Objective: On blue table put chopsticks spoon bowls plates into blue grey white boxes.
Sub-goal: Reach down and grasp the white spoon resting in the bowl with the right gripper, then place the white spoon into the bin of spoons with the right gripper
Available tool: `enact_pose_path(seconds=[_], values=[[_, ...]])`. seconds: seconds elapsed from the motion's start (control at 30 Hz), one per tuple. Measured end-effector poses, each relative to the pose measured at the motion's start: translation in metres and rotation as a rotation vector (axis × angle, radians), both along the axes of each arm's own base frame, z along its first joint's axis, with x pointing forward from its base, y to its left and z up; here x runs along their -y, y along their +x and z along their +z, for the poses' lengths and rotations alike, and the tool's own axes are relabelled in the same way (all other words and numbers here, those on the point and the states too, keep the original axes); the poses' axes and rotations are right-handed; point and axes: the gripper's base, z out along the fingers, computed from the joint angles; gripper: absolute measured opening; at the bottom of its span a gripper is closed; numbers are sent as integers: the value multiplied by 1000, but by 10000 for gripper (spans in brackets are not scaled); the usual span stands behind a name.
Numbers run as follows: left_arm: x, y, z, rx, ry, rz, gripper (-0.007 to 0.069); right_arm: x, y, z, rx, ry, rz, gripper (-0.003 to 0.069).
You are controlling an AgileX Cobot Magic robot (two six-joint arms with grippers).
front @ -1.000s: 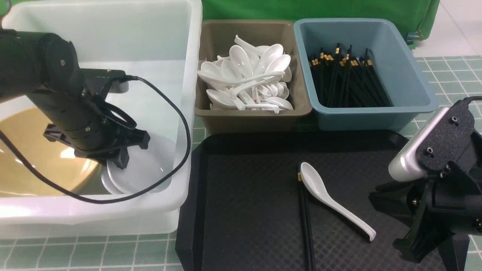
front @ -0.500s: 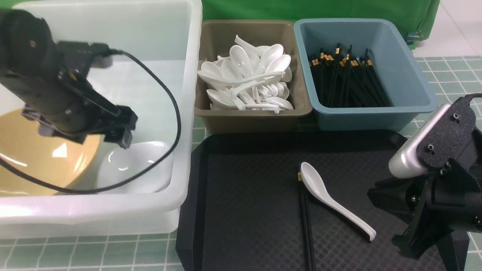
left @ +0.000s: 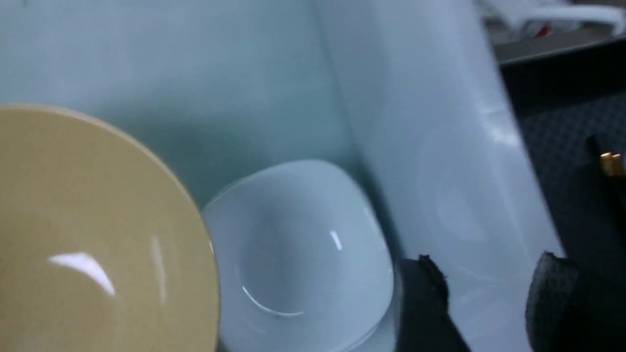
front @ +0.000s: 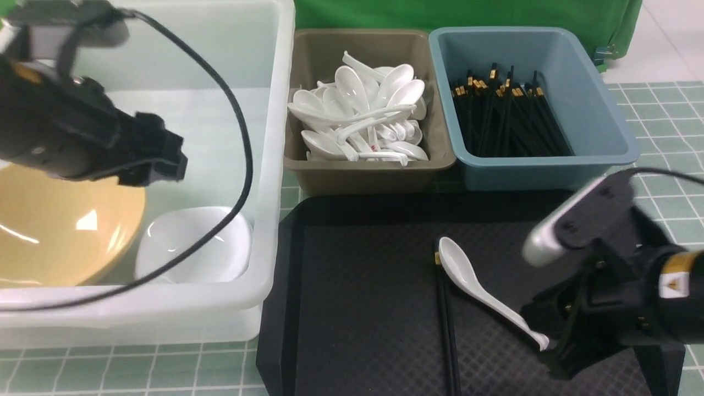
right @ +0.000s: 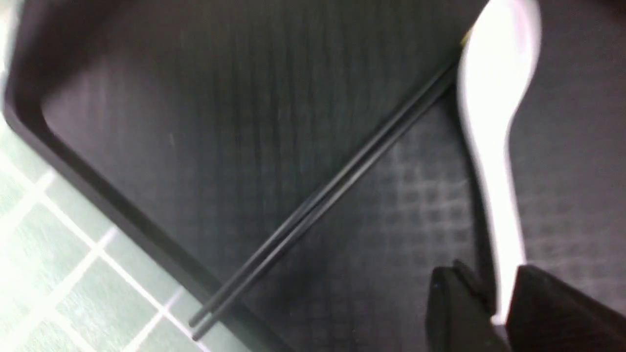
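My left gripper [front: 159,162] is open and empty, raised over the white tub [front: 275,165]; in the left wrist view [left: 486,274] its jaws hang by the tub wall [left: 440,146]. The tan bowl [front: 55,220] [left: 88,234] and a white plate [front: 192,242] [left: 298,244] lie side by side in the tub. A white spoon [front: 478,280] [right: 494,98] and two black chopsticks [front: 446,330] [right: 332,186] lie on the black tray [front: 357,275]. My right gripper [front: 550,346] [right: 501,288] is coming down over the tray, jaws narrowly apart above the spoon's handle end.
The grey-brown box [front: 308,176] holds several white spoons. The slate-blue box [front: 605,110] holds several black chopsticks. Both stand behind the tray. The teal table [front: 660,110] [right: 58,274] shows around the tray. A black cable [front: 242,137] loops from my left arm over the tub.
My left gripper let go of the plate and rose up and back out of the tub. My right gripper came down and leftward toward the spoon's handle end.
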Motion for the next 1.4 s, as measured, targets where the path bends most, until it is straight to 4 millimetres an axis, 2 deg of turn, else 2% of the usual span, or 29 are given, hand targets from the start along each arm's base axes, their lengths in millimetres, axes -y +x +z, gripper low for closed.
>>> enact_pose_path(seconds=[0.03,0.13,0.2,0.37,0.57,0.67,0.73,0.8,0.87,0.97,1.0,1.07,1.1,1.13,1.17,1.2,1.23,1.3,1.4], values=[[-2,-14,5,64,7,-15,142,-3,4,-2,-10,-13,13,260],[-10,-53,4,222,41,-25,22,-16,27,-12,-23,-72,94,333],[-17,-80,-8,302,69,-8,1,-25,45,-27,-6,-134,174,364],[-26,-111,-42,324,92,36,2,-30,67,-50,22,-257,263,376],[-33,-129,-69,332,86,94,2,-32,76,-73,-7,-316,290,370],[-34,-136,-67,400,59,116,2,-33,77,-75,-30,-313,270,311],[-35,-139,-63,456,45,124,2,-33,75,-75,-55,-311,259,204],[-35,-139,-61,480,40,127,2,-33,73,-74,-63,-314,261,135],[-35,-139,-61,497,35,131,2,-31,70,-66,-63,-319,259,105],[-35,-137,-64,510,32,133,2,-28,65,-59,-79,-327,261,105],[-35,-136,-66,517,31,135,2,-26,63,-41,-35,-306,248,105],[-35,-136,-67,524,28,136,2,-28,65,-20,46,-257,219,105],[-35,-136,-67,526,28,137,2,-28,65,-18,54,-251,217,105],[-35,-136,-67,528,27,137,2,-34,72,2,151,-171,181,105],[-35,-136,-67,529,23,138,2,-38,77,12,216,-120,159,105],[-35,-136,-67,529,23,138,2,-39,79,15,231,-102,150,105],[-35,-135,-67,534,19,139,2,-47,89,29,330,-14,105,105],[-35,-135,-66,536,17,140,2,-52,98,37,400,48,68,105],[-35,-135,-66,540,14,141,2,-76,145,54,621,201,-32,105]])
